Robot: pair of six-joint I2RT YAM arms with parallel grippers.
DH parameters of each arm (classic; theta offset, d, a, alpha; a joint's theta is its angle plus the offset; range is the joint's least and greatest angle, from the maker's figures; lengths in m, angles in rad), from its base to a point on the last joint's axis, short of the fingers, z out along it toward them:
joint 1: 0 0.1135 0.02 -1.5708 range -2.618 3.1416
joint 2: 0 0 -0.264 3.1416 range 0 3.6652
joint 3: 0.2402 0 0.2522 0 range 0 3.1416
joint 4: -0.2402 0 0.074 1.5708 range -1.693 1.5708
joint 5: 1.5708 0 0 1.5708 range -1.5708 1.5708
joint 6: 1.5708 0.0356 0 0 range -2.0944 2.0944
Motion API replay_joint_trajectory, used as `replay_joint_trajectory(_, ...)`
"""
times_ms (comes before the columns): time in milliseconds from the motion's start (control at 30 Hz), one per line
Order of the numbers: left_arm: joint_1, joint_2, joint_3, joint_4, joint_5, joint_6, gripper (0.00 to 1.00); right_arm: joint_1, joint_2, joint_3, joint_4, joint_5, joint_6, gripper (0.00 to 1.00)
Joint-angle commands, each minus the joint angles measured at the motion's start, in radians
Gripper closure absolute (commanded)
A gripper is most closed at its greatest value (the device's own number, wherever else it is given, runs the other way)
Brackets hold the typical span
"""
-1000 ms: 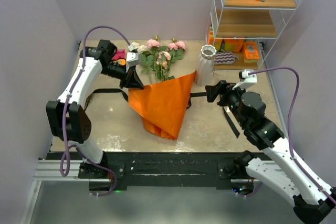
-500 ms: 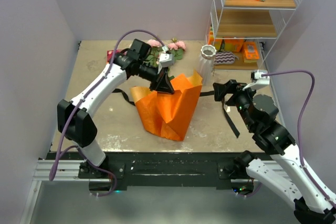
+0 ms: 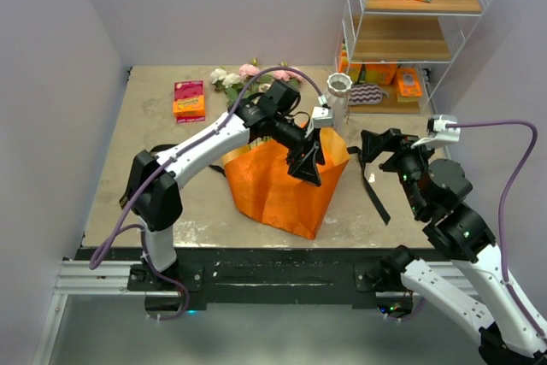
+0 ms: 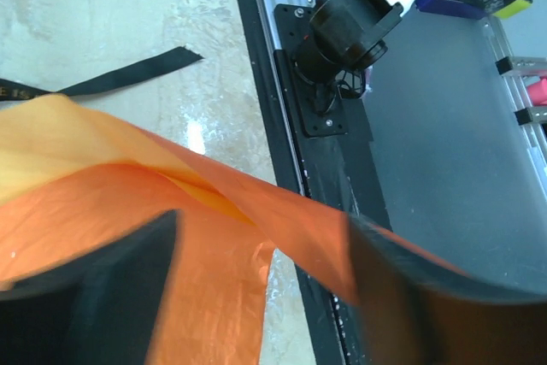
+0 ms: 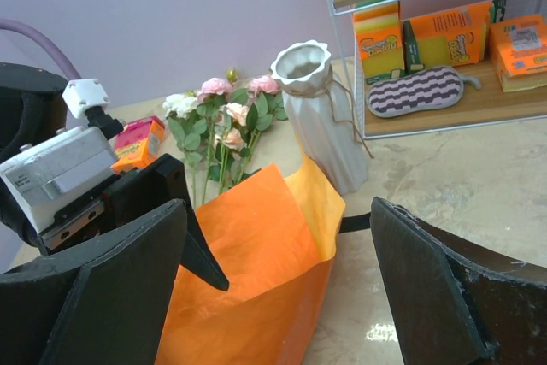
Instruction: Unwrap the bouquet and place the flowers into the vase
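Tabletop (image 3: 120, 130) bears crumpled orange paper (image 3: 273, 190); roses (image 3: 229, 79) beyond.

Lower stems of the flowers (image 5: 224, 126) are hidden behind the orange paper (image 5: 256, 271).

**Top external camera:** fixed above and behind the arm bases and pitched down. It stands far enough back to cover the desk (image 3: 145, 126) from near edge to far edge, plus the shelf (image 3: 402, 40) at the far right corner.

**Left wrist camera:** very close over the orange paper (image 4: 171, 245). It faces down past the desk's near edge to the right arm base (image 4: 342, 32).

**Right wrist camera:** low, near the right edge. It faces the far left corner and takes in the vase (image 5: 320, 117) and flowers (image 5: 222, 126).

**Shared coverage:** all three views share the orange paper. The top and right wrist views also share the vase, flowers and shelf.
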Motion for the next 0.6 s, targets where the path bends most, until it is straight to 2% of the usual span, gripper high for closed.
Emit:
replay_joint_trajectory(0, -0.01, 0.0, 0.059, 0.057, 0.062, -0.092, 0.01, 0.004, -0.007, 0.024, -0.004, 0.034, -0.018, 0.08)
replay_joint_trajectory(267, -0.025, -0.036, 0.121, 0.116, 0.122, -0.22, 0.01, 0.004, -0.014, 0.034, -0.015, 0.037, -0.023, 0.07)
replay_joint_trajectory(300, -0.025, -0.045, 0.097, 0.177, 0.139, -0.25, 0.01, 0.005, -0.014, 0.04, -0.019, 0.035, -0.024, 0.07)
replay_joint_trajectory(367, -0.037, -0.069, 0.046, 0.306, 0.164, -0.422, 0.01, 0.005, -0.017, 0.042, -0.021, 0.034, -0.024, 0.07)
replay_joint_trajectory(400, -0.047, -0.072, 0.0, 0.428, 0.18, -0.47, 0.01, 0.005, -0.017, 0.044, -0.021, 0.032, -0.023, 0.07)
replay_joint_trajectory(467, -0.086, -0.06, -0.019, 0.491, 0.187, -0.536, 0.01, 0.005, -0.02, 0.045, -0.024, 0.034, -0.009, 0.07)
replay_joint_trajectory(567, -0.129, -0.026, 0.009, 0.491, 0.208, -0.556, 0.01, 0.004, -0.038, 0.047, -0.033, 0.043, 0.002, 0.07)
